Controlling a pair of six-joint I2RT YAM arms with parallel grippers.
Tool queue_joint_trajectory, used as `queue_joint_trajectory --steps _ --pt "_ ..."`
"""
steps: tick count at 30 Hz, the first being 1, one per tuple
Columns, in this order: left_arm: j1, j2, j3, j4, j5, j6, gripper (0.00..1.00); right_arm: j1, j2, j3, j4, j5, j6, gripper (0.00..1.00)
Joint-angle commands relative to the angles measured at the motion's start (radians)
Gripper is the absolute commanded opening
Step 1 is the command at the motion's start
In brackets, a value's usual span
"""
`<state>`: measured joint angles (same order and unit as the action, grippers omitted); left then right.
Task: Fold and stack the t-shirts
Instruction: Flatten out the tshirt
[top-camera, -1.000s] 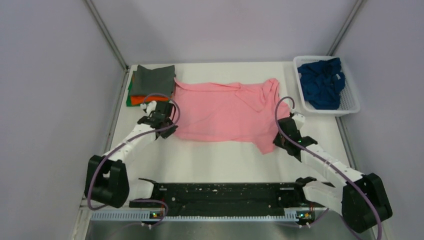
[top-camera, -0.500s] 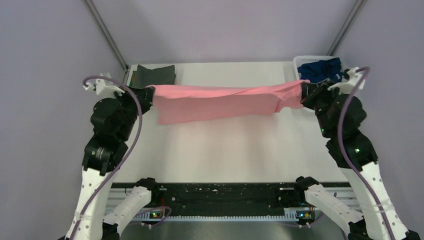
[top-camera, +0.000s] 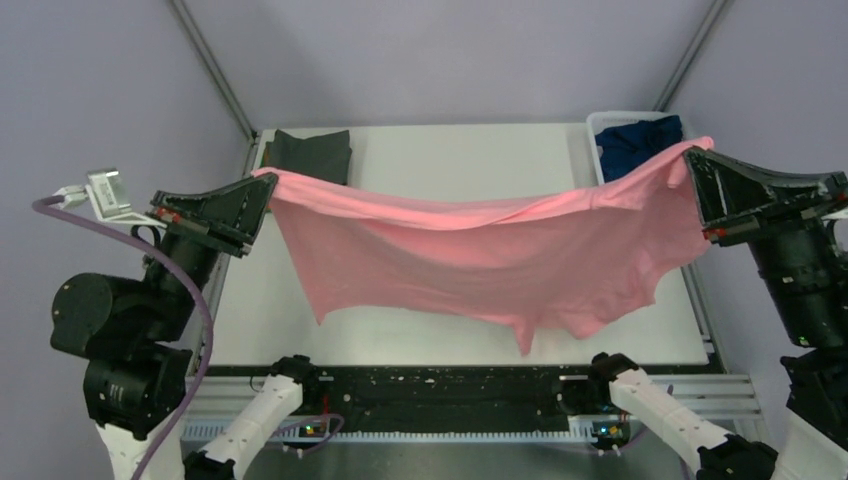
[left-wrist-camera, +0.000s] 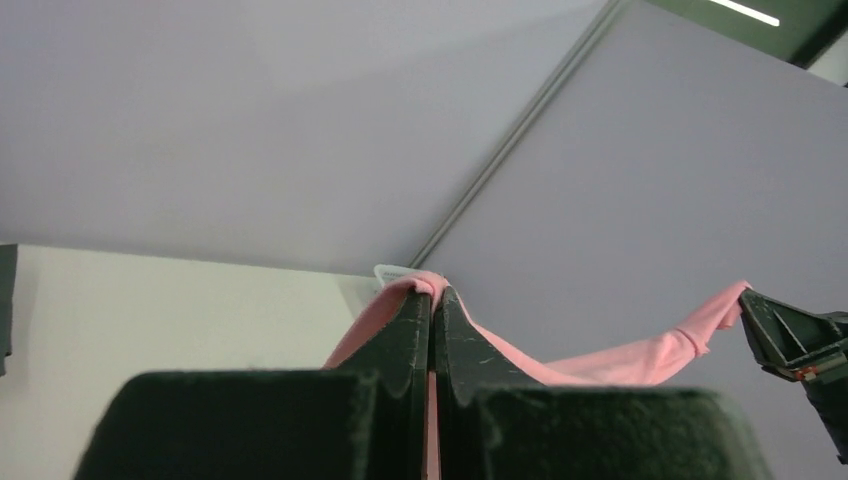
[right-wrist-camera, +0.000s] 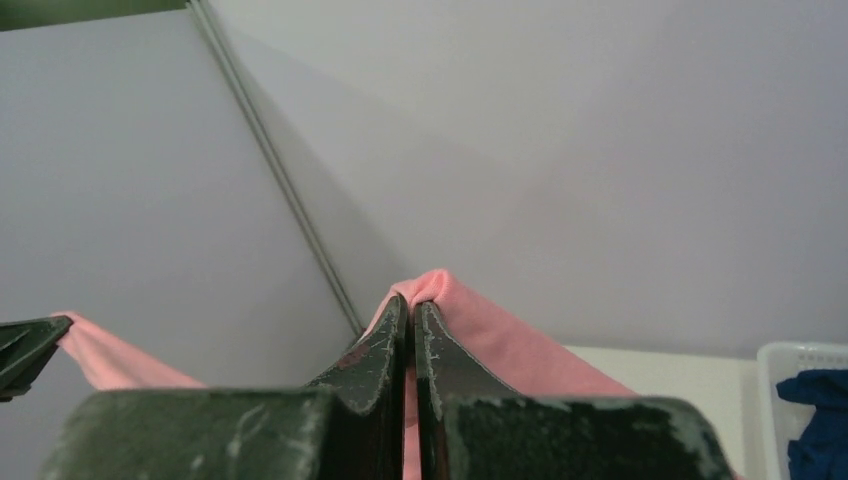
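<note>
The pink t-shirt (top-camera: 480, 255) hangs spread in the air above the table, held at both upper corners. My left gripper (top-camera: 266, 180) is shut on its left corner; its cloth shows over the fingertips in the left wrist view (left-wrist-camera: 432, 290). My right gripper (top-camera: 693, 152) is shut on its right corner, seen in the right wrist view (right-wrist-camera: 412, 298). The pink cloth (right-wrist-camera: 520, 350) drapes over those jaws. The dark grey t-shirt (top-camera: 312, 152) lies folded at the table's back left. The navy blue t-shirt (top-camera: 630, 145) lies crumpled in the basket. Orange and green shirts are hidden.
A white lattice basket (top-camera: 604, 122) stands at the back right corner of the white table (top-camera: 450, 150). A black rail (top-camera: 450, 385) runs along the near edge between the arm bases. Grey walls close in both sides and the back.
Both arms have risen and come toward the camera, lifting the pink t-shirt off the table. It went from lying flat, to a taut band, to hanging open and sagging.
</note>
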<state>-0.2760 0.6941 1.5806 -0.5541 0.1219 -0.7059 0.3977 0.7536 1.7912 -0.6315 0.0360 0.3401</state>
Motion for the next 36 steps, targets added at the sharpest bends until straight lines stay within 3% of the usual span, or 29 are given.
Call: queue_joint_trajectory --steps 1,6,10,17,22,29,32,36 --pt "0.0 -0.015 0.098 0.013 0.082 0.018 0.0 0.005 0.006 0.097 -0.047 -0.072 -0.043 0.0" --pt "0.0 -0.026 0.086 0.011 0.058 0.002 0.0 0.002 0.011 0.125 -0.044 -0.072 -0.049 0.0" --pt "0.0 -0.034 -0.044 0.023 -0.042 -0.034 0.0 0.001 0.01 0.033 -0.007 -0.024 -0.059 0.0" --pt "0.0 0.059 -0.329 0.026 -0.389 -0.089 0.0 0.001 0.05 -0.34 0.197 0.316 -0.053 0.0" --pt "0.013 0.289 -0.507 0.084 -0.539 -0.156 0.0 0.001 0.184 -0.62 0.376 0.564 0.001 0.0" --pt "0.083 0.753 -0.461 0.197 -0.51 -0.183 0.0 -0.07 0.488 -0.882 0.725 0.449 0.076 0.0" --pt "0.111 0.923 -0.381 0.218 -0.461 -0.182 0.0 -0.132 0.64 -0.885 0.805 0.33 0.15 0.0" --pt "0.148 1.121 -0.274 0.23 -0.39 -0.184 0.0 -0.164 0.802 -0.826 0.872 0.239 0.131 0.0"
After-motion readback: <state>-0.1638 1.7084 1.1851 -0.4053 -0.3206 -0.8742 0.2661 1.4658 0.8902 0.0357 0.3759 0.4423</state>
